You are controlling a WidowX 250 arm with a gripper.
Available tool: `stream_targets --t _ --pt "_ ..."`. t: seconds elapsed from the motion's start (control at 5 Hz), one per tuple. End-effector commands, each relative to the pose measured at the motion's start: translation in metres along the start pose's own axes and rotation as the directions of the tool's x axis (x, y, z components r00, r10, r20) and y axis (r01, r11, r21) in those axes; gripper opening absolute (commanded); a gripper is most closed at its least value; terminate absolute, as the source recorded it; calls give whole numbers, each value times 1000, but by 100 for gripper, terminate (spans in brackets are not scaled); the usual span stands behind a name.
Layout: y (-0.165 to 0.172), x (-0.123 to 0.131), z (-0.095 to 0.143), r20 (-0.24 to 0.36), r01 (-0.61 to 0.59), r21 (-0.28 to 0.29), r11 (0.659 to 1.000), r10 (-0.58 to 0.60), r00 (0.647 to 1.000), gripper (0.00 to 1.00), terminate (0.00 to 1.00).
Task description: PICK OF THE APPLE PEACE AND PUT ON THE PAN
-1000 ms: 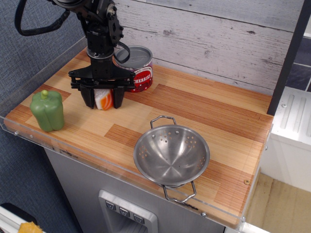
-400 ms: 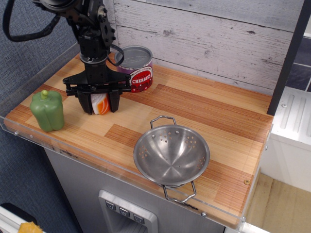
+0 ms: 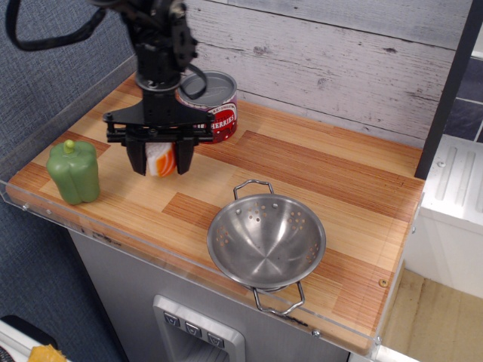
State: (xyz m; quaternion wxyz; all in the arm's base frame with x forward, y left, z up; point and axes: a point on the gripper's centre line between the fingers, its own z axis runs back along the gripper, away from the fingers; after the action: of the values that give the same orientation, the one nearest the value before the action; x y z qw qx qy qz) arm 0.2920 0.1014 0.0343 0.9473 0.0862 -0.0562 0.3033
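The apple peace (image 3: 161, 159), a small white wedge with orange-red striped skin, sits between the two black fingers of my gripper (image 3: 160, 161). The gripper is shut on it and holds it just above the wooden counter, left of centre. The pan (image 3: 266, 240), a shiny steel colander-like bowl with two wire loop handles, stands empty near the counter's front edge, to the right of and nearer than the gripper.
A purple-red cherries can (image 3: 212, 105) stands right behind the gripper by the plank wall. A green toy bell pepper (image 3: 73, 171) stands at the counter's left front. The counter (image 3: 317, 173) has a clear plastic rim along its front edge.
The gripper has closed on the apple peace, lifted it slightly off the counter and shifted a little to the right. Pan, can and pepper have not moved.
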Motion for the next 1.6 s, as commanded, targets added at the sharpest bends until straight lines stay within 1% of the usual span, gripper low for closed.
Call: stream_targets --t 0.0,0.2,0.4,0.6,0.8,1.0,1.2,1.4 --pt "-24 -24 39 50 37 -12 999 -36 998 0 0" --pt "-35 -50 55 46 71 -53 996 -69 997 0 0" --pt "-41 -72 60 52 117 -45 992 -114 992 0 0" --pt "-47 -96 71 87 144 -70 987 -137 987 0 0" --pt "-58 -110 64 63 177 -123 977 -170 983 0 0" --pt "-72 -118 57 62 208 -132 969 -201 978 0 0" --pt "-79 -120 49 54 228 -162 960 -223 973 0 0" --pt "-84 -122 42 57 232 -152 961 -226 972 0 0"
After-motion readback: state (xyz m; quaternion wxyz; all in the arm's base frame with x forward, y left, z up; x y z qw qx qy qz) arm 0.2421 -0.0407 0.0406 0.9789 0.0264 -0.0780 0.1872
